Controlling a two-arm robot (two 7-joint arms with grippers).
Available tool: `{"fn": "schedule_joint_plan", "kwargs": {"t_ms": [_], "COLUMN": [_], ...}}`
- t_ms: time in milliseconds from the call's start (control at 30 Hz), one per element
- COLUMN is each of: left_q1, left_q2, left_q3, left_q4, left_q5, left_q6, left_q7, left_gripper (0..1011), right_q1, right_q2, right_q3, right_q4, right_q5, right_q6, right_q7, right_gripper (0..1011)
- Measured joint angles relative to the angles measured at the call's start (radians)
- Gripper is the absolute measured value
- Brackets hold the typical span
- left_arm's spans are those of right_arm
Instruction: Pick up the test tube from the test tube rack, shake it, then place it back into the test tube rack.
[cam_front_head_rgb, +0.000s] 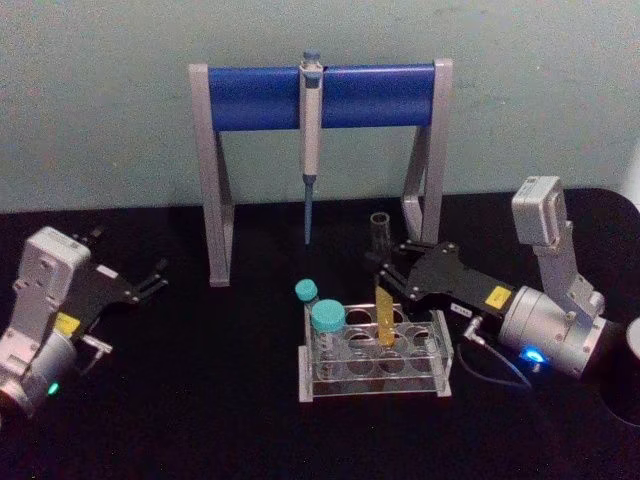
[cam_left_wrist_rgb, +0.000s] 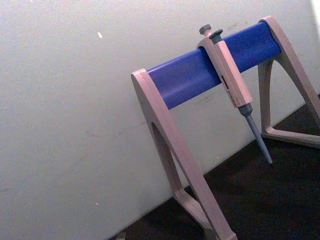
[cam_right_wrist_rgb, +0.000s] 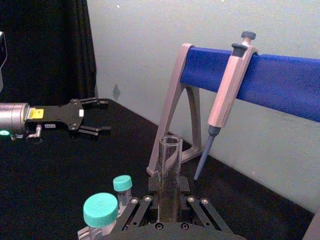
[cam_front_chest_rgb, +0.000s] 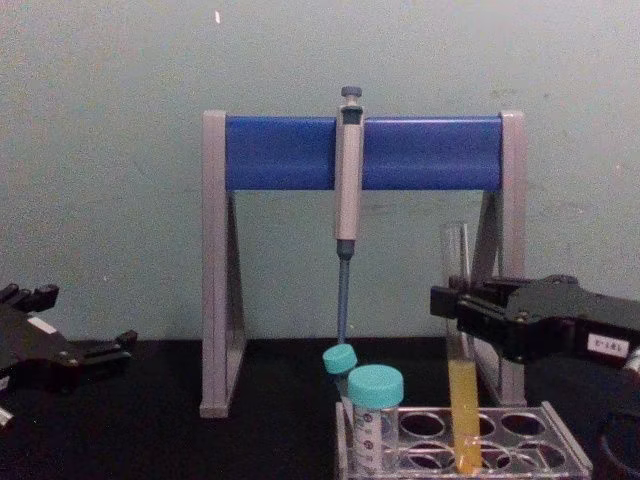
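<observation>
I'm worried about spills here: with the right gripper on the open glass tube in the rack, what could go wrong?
The test tube is uncapped and holds yellow liquid; hard shaking in the right gripper may slosh it out.
The teal-capped tubes stand close beside it in the test tube rack; a tilted lift or return could knock them.
</observation>
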Motion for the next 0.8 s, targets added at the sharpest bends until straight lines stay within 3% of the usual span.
{"fn": "schedule_joint_plan", "kwargs": {"t_ms": [800], "left_q1": [0.0], "left_q2": [0.0], "left_q3": [0.0], "left_q4": [0.0], "left_q5": [0.0], "left_q6": [0.0], "left_q7": [0.0], "left_gripper": [1001], "right_q1": [0.013], "right_q2": [-0.005], "right_q3": [-0.016], "right_q4": [0.023], "right_q5": [-0.023], "right_q6": [0.025], "right_q7": [-0.001], "right_gripper": [229]}}
